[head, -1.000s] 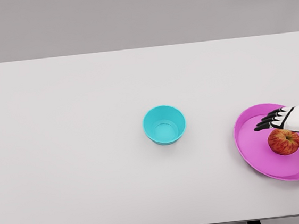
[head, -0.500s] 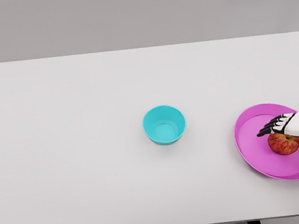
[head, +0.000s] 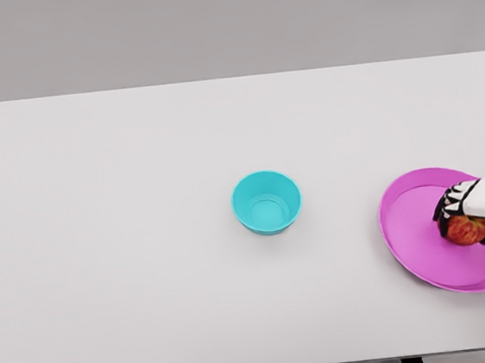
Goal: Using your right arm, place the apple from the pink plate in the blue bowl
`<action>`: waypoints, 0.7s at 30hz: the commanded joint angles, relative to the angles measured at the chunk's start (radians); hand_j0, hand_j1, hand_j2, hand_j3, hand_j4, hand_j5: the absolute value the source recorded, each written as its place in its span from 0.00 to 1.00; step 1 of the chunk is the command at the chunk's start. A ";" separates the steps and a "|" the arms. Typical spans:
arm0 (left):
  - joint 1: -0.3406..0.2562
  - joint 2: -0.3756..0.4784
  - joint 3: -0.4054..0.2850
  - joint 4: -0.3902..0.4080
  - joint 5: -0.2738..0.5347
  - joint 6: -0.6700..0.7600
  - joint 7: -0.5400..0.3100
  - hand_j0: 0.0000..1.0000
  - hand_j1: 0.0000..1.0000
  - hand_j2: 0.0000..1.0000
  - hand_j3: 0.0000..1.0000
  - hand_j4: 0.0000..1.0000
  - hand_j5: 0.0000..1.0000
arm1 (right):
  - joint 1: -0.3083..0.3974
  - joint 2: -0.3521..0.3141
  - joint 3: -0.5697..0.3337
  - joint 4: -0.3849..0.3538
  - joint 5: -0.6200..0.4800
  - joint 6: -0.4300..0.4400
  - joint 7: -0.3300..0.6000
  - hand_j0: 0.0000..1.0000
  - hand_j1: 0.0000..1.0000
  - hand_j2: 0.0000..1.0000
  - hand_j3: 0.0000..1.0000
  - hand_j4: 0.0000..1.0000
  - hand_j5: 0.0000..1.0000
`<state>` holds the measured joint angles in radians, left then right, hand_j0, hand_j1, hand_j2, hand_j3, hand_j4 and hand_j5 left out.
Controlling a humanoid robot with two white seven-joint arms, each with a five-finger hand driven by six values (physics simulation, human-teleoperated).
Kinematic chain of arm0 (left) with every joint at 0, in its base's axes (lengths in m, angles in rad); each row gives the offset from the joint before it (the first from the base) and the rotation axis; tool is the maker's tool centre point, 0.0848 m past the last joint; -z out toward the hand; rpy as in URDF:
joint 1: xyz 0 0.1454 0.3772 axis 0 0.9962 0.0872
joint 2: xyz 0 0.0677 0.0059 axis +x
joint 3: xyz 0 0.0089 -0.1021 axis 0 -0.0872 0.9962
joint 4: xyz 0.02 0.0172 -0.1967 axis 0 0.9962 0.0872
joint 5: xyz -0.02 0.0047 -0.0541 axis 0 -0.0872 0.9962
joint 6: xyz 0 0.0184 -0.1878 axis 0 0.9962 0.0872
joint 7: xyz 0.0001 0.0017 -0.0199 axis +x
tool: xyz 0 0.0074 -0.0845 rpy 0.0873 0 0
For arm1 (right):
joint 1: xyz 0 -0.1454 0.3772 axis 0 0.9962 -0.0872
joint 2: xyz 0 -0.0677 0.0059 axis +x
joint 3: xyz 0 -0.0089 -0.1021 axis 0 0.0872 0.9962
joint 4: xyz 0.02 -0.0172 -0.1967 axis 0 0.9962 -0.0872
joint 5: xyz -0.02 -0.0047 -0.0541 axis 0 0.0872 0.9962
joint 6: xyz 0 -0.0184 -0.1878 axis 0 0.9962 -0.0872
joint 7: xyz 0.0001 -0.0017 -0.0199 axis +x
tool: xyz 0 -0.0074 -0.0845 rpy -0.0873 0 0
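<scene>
White desk [head: 145, 244] fills my view under a grey wall. On it I see the apple [head: 466, 230] on the pink plate [head: 408, 233] near the right edge, my right hand [head: 473, 209] curled around it. Toward the desk's middle, well apart, sits the blue bowl [head: 266, 201].

The red apple [head: 465, 229] is sitting on the pink plate [head: 412, 224] at right; the empty blue bowl [head: 266, 201] is standing upright well apart, mid-bench.

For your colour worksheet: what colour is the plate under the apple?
Pink plate, seen in the head view.
</scene>
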<state>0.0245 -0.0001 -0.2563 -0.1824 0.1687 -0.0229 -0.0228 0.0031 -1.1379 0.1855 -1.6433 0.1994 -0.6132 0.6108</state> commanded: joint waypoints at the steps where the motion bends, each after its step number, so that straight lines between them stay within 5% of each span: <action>1: 0.000 0.000 0.000 0.000 0.000 0.000 0.000 1.00 1.00 1.00 1.00 1.00 1.00 | 0.000 -0.002 -0.020 -0.003 -0.008 0.002 0.000 0.35 0.35 0.35 0.35 0.35 0.35; 9: 0.000 0.000 0.000 0.000 0.000 0.001 0.000 1.00 1.00 1.00 1.00 1.00 1.00 | -0.055 0.039 -0.095 -0.003 -0.015 0.002 0.000 0.35 0.35 0.35 0.35 0.35 0.35; 21: 0.000 0.000 0.000 0.000 0.000 0.001 0.000 1.00 1.00 1.00 1.00 1.00 1.00 | -0.190 0.271 -0.077 -0.006 -0.002 0.002 0.000 0.35 0.35 0.35 0.35 0.35 0.35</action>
<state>0.0245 -0.0001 -0.2563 -0.1824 0.1687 -0.0228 -0.0228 -0.1871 -0.9114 0.1046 -1.6486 0.2022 -0.6140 0.6119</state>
